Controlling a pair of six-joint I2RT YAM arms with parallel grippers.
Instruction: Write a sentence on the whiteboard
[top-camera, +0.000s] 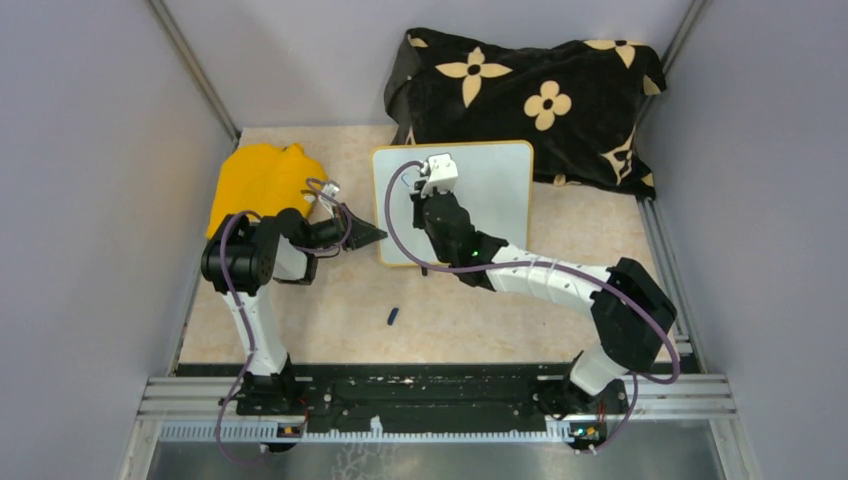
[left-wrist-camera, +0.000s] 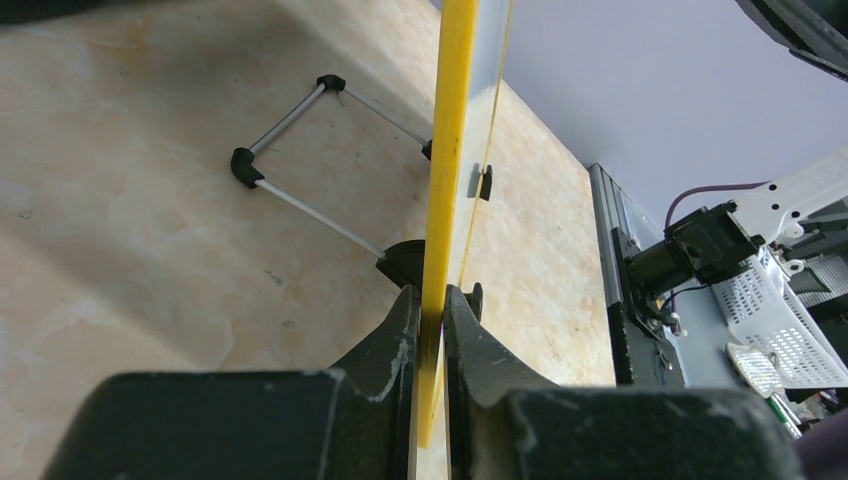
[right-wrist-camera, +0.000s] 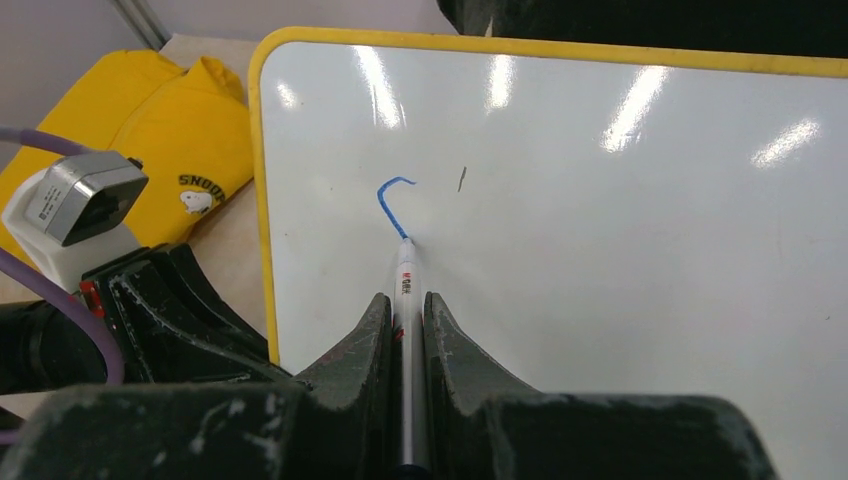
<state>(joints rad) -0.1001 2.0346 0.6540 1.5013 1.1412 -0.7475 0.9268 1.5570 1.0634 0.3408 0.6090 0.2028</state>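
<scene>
The whiteboard (top-camera: 495, 180), white with a yellow rim, stands propped up in the middle of the table. In the right wrist view (right-wrist-camera: 620, 250) it bears one short curved blue stroke (right-wrist-camera: 392, 205); no whole words show. My right gripper (right-wrist-camera: 405, 300) is shut on a white marker (right-wrist-camera: 405, 280) whose tip touches the board at the stroke's lower end. My left gripper (left-wrist-camera: 433, 300) is shut on the board's yellow left rim (left-wrist-camera: 448, 150). In the top view the left gripper (top-camera: 372, 236) sits at the board's left edge and the right gripper (top-camera: 437, 190) is over the board.
A yellow garment (top-camera: 262, 180) lies at the left. A black flowered cloth (top-camera: 530, 95) is bunched behind the board. A small blue cap (top-camera: 393, 317) lies on the table near the front. The board's wire stand (left-wrist-camera: 300, 150) shows underneath.
</scene>
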